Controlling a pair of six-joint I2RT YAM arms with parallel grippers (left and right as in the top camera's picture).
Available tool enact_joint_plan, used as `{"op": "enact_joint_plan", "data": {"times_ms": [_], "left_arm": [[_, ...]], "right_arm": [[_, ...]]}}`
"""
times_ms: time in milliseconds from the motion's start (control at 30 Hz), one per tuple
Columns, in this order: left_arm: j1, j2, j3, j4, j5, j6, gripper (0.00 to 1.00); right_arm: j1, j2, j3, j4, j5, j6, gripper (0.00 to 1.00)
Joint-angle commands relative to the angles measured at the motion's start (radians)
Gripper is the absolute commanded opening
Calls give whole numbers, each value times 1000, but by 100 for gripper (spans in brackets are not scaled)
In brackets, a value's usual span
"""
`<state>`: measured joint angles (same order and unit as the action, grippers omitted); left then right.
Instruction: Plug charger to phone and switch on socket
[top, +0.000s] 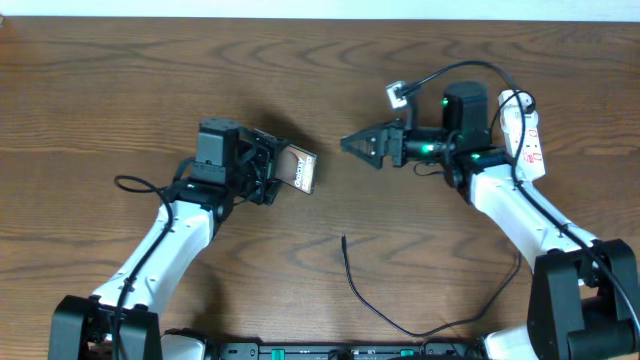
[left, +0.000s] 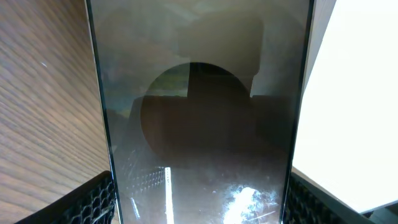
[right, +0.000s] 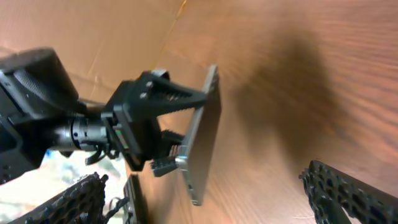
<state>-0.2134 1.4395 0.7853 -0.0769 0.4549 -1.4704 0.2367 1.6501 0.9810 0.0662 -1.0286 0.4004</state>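
My left gripper (top: 268, 170) is shut on the phone (top: 303, 170), holding it off the table with its free end pointing right. In the left wrist view the phone's glossy dark face (left: 199, 112) fills the frame between my fingers (left: 199, 208). My right gripper (top: 347, 143) is open and empty, its tips a short way right of the phone. In the right wrist view the phone (right: 202, 143) shows edge-on, ahead of the spread fingers (right: 214, 202). The charger, a thin black cable, lies on the table with its plug tip (top: 343, 238) below both grippers. The white socket (top: 527, 135) lies at the far right.
The charger cable runs from its tip down to the front edge (top: 420, 333), then curves up towards the right arm (top: 515, 270). The right arm's base (top: 590, 290) stands at the front right and the left arm's base (top: 100, 320) at the front left.
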Motion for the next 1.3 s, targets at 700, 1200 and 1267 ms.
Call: {"op": "enact_joint_plan", "data": {"times_ms": [700, 1200, 1267], "left_arm": [[-95, -22, 24, 89, -48, -245, 7], [-152, -22, 24, 199, -45, -298, 7], [-153, -22, 24, 199, -45, -297, 8]], "right_arm": [[267, 6, 19, -57, 451, -71, 99], [269, 6, 19, -59, 476, -45, 55], [269, 6, 19, -59, 476, -40, 41]]}}
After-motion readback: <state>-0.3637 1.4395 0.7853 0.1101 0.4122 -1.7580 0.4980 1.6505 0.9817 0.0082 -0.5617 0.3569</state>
